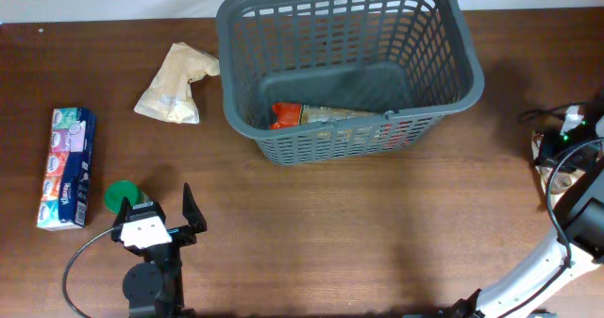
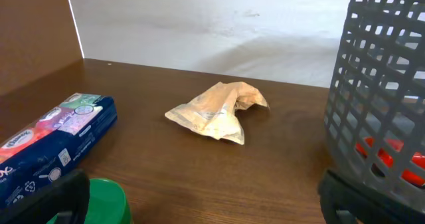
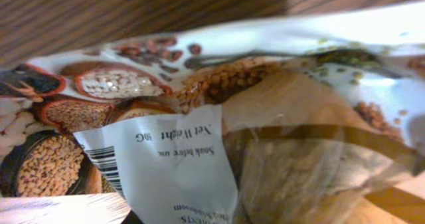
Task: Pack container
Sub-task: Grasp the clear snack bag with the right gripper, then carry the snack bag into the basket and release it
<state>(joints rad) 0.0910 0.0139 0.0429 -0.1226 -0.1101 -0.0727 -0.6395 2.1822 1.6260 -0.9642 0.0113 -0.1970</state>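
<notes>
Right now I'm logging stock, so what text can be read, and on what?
"Net Weight": upside down on the white label of the bag; the figure after it is unclear.
"Soak before use": same label.
Lower label lines: too blurred to read.
"Kleenex": on the tissue pack.

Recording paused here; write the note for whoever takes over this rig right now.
Left claw: open, by the green round lid.
Right claw: shut at the printed plastic bean packet; hold unconfirmed.
Large dark grey plastic lattice basket: top centre of the overhead view, one red-and-tan packet inside.
Done: that packet.
To do: bean packet, crumpled beige bag, blue tissue pack, probably the lid; all outside the basket.
</notes>
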